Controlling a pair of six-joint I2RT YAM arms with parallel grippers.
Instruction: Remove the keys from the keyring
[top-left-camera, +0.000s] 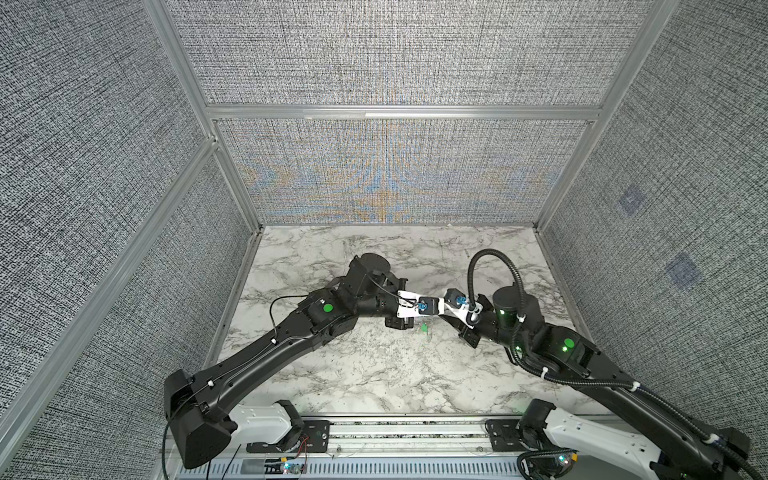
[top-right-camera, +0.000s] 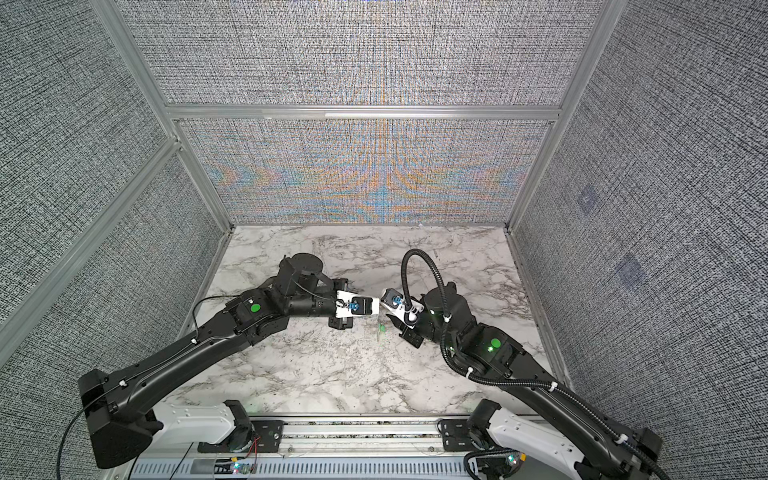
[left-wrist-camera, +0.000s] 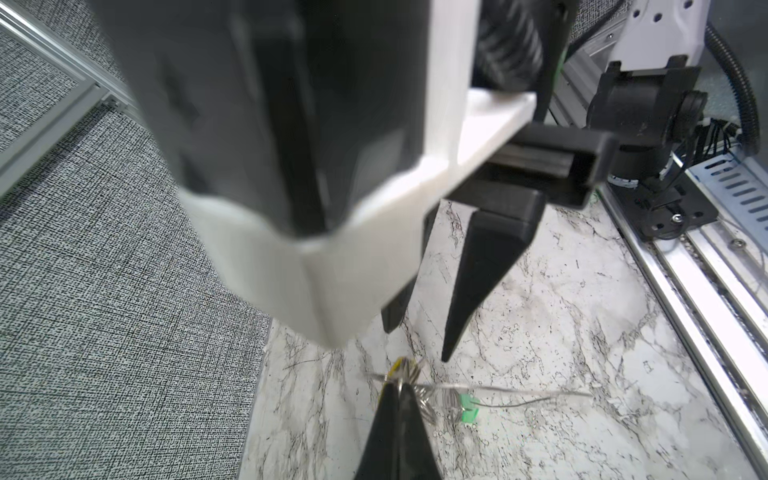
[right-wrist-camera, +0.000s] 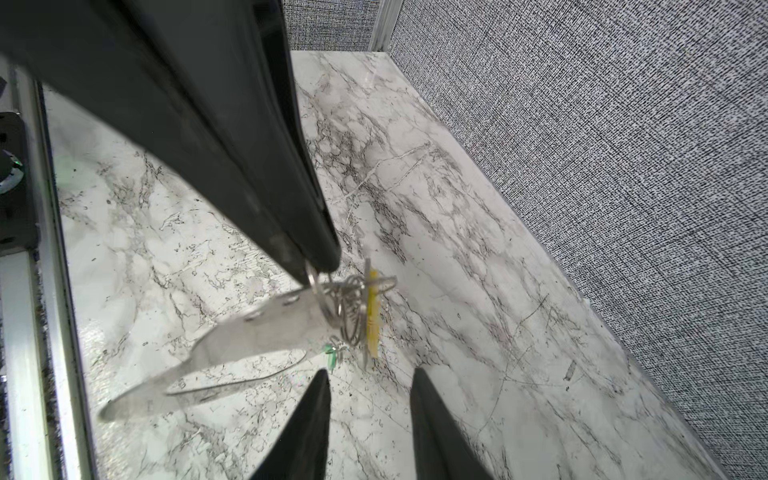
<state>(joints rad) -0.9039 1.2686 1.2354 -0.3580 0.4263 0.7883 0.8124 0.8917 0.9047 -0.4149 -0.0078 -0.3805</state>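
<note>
- Booth of grey woven wall panels (top-left-camera: 395, 54). White marble-pattern worktop (top-left-camera: 374, 374), with a mounting rail (top-left-camera: 407, 432) along the bottom edge of both top views.
- Left arm (top-left-camera: 266, 349) enters from lower left, right arm (top-left-camera: 623, 386) from lower right. The wrists meet almost nose to nose at centre frame, over mid-worktop.
- Left hand (right-wrist-camera: 318, 266): fingers pressed together, pinching a wire ring (right-wrist-camera: 314, 284). The whole bunch hangs from it.
- Keyring (right-wrist-camera: 249, 332): long narrow loop, grey and smeared in the right wrist view, slanting from the wire ring toward that frame's lower left.
- Yellow-tagged key (right-wrist-camera: 372, 311) sits edge-on beside coiled rings at centre frame. Green-tagged key (right-wrist-camera: 332, 359) hangs lowest. Cannot tell which ring each threads on.
- Right hand (right-wrist-camera: 370, 372): fingers parted with a moderate gap and nothing between them. The tips are just beside the green tag, with no contact visible.
- In the way: in both top views the wrist housings hide both hands and most of the bunch; only a speck of green shows beneath them.
- Corrugated cable (top-left-camera: 490, 266) arches above the right wrist.
</note>
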